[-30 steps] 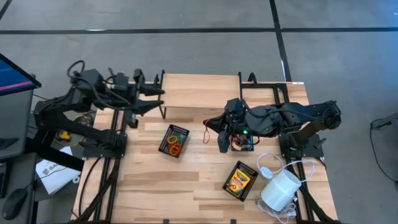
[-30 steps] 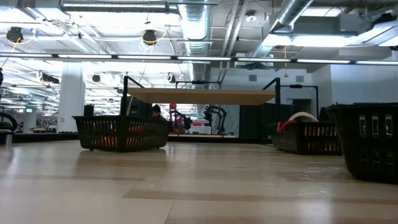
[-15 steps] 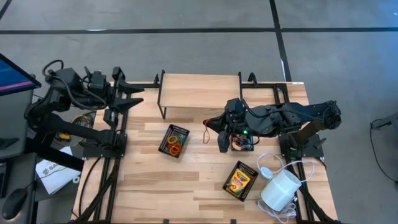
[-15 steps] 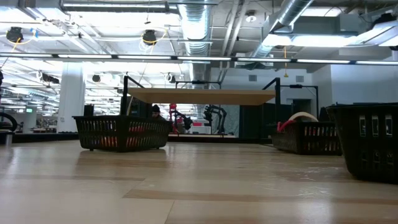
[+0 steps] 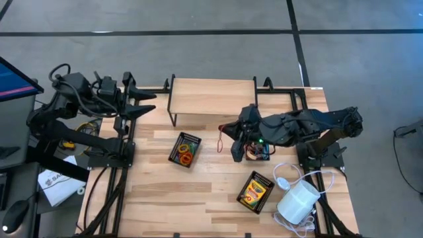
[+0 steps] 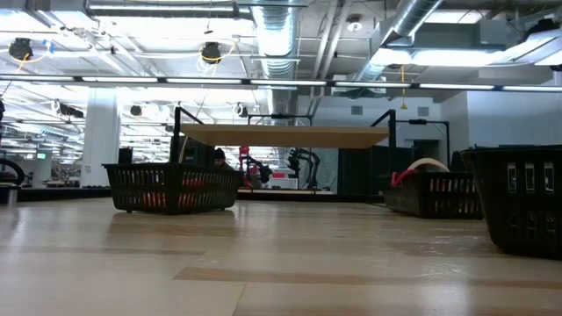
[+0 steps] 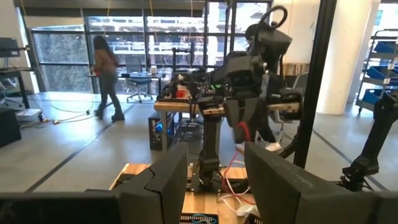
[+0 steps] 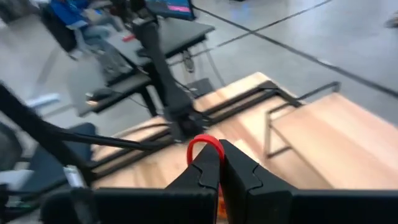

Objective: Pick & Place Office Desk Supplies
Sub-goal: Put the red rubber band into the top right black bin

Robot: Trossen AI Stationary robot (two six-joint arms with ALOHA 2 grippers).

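A thin red elastic loop [image 8: 204, 143] sticks out past the shut fingertips of my right gripper [image 5: 231, 139], which hangs over mid-table beside a black mesh tray [image 5: 259, 153] partly hidden under the arm. Another mesh tray [image 5: 177, 144] left of it holds several orange, red and yellow loops [image 5: 186, 151]. A yellow-and-green crayon box [image 5: 254, 192] lies in a third tray near the front right. My left gripper [image 5: 142, 102] stands open and empty at the table's far left corner. My right gripper pinches the red loop's upper end between its two fingertips. The fingers point toward the table's left, slanting a little down. The rest of the loop [image 5: 221, 136] hangs down below the fingertips, lifted clear of the table.
A low wooden shelf on black legs [image 5: 213, 96] stands at the far middle. A white cylinder with a white cord [image 5: 297, 201] sits at the front right corner. Bare wood lies at the front left and between the trays. A person [image 7: 107, 74] walks in the room beyond.
My left gripper has drawn back toward the table's left edge, staying open and level. The right gripper has kept its place with the red loop still in its fingertips.
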